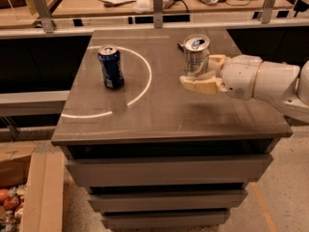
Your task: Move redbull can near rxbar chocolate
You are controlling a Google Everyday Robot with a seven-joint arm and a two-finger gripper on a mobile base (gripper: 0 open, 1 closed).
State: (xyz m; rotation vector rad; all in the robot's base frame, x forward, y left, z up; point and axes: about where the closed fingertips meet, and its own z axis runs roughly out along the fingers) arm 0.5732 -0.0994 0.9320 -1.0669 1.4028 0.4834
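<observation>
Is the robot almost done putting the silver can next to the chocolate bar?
Not yet. Done: the gripper is shut on the redbull can. In hand: it holds the can over the table's right rear part, just in front of a dark sliver that is probably the rxbar chocolate. Left: setting the can down near the chocolate and letting it go. The blue can stands apart on the left.

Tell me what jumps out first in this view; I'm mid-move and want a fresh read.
First, the white arm reaching in from the right, its gripper closed on the redbull can over the right rear part of the grey table. Next, the dark blue can standing upright on the left side of the table, inside a white arc marked on the tabletop.
</observation>
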